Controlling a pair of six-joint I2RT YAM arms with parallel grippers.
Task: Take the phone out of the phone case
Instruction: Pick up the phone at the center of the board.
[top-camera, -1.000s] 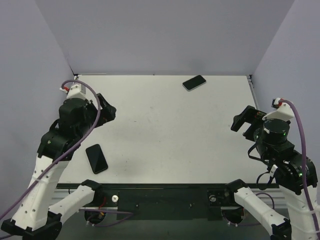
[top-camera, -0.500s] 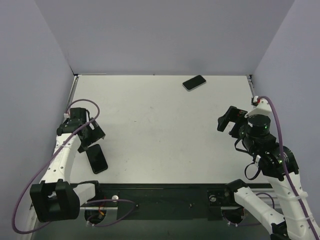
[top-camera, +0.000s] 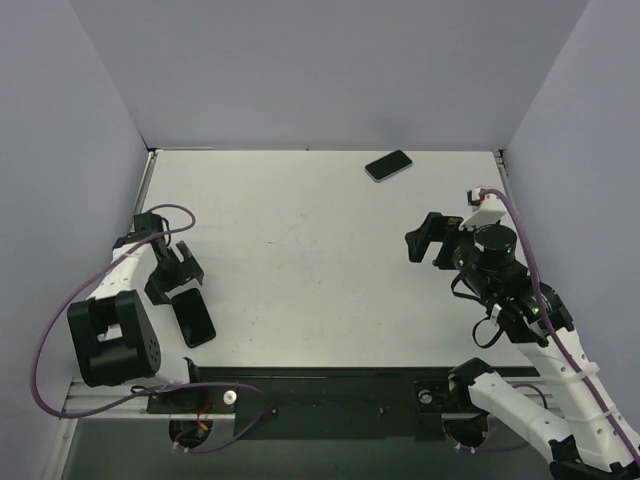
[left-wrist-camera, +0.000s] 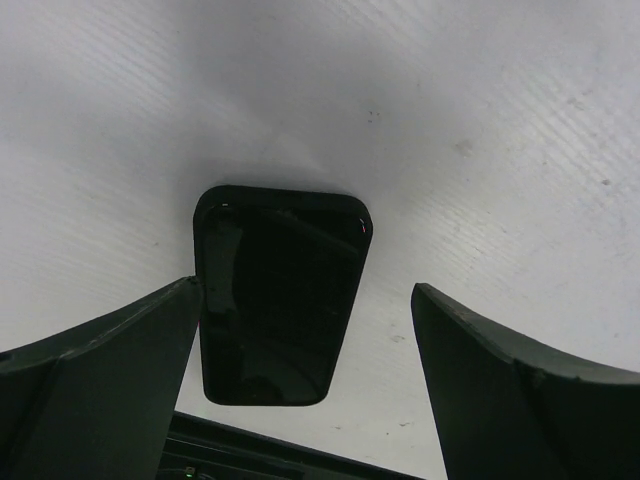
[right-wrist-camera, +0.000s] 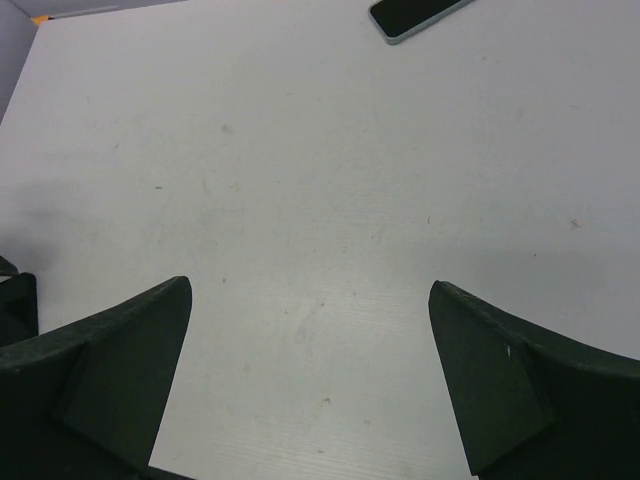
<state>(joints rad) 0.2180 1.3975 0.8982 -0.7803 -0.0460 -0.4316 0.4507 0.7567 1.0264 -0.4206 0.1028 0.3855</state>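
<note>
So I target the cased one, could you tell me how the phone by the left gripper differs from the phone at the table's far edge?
The near phone is black all over, rim included; the far phone has a pale rim. The left gripper hovers open at the near phone; no gripper is close to the far phone. Both lie flat on the table, dark face up.
</note>
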